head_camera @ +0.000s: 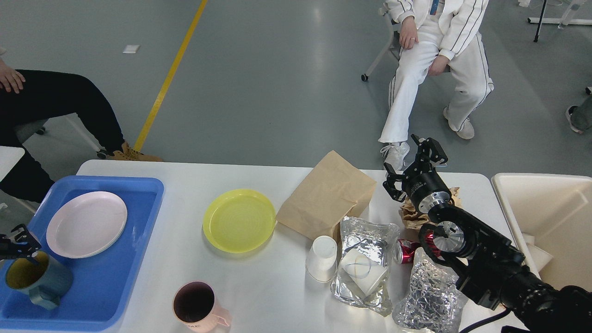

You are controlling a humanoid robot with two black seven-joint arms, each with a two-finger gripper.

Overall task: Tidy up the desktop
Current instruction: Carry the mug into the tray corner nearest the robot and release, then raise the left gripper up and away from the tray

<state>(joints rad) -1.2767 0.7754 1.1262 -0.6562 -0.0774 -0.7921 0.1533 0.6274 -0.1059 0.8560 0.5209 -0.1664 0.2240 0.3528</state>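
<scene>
White counter (259, 291) filling the lower view, long axis laid left to right, blue tray (106, 282) at its left end, cream bin (508, 203) at its right, left gripper (18, 240) beside a teal mug (37, 282), finger state not discernible, right gripper (414, 164) raised, fingers spread apart, empty

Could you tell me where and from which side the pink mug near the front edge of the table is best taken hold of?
Probably by the rim of the pink mug, from above. It stands upright with its mouth open upward, so one finger can go inside and one outside the wall. Its handle points toward the front right, so the far or left part of the rim looks freest. The desktop around it is bare, leaving room to descend.
</scene>
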